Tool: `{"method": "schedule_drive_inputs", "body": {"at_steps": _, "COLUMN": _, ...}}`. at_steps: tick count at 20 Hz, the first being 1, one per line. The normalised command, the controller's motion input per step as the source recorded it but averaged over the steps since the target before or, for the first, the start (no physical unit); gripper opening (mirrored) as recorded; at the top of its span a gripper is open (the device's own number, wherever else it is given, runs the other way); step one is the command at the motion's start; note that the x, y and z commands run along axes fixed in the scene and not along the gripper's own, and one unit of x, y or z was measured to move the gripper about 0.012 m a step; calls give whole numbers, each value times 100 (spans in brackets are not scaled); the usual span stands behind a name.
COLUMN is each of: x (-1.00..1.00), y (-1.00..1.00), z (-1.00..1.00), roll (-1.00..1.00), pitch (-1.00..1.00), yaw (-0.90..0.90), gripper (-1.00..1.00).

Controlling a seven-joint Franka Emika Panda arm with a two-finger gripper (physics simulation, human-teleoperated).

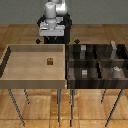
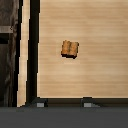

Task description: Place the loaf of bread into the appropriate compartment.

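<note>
pale tray (image 1: 10,65), tiny blurred loaf of bread (image 1: 50,62)

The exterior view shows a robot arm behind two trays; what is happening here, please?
A white robot arm holds its gripper above the far edge of a light wooden tray. A tiny brown loaf of bread lies alone on that tray's floor, untouched. The wrist view looks down on the loaf, with both fingertips apart and nothing between them. At the exterior view's right stands a dark compartment box with small grey blocks inside.
</note>
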Motion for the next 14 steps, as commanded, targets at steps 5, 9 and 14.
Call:
{"method": "schedule_drive_inputs", "body": {"at_steps": 5, "x": 0, "y": 0, "z": 0, "roll": 0, "pitch": 0, "yaw": 0, "gripper": 100}}
{"method": "schedule_drive_inputs", "body": {"at_steps": 9, "x": 25, "y": -25, "z": 0, "roll": 0, "pitch": 0, "yaw": 0, "gripper": 100}}
{"method": "schedule_drive_inputs", "body": {"at_steps": 14, "x": 80, "y": 0, "z": 0, "roll": 0, "pitch": 0, "yaw": 0, "gripper": 100}}
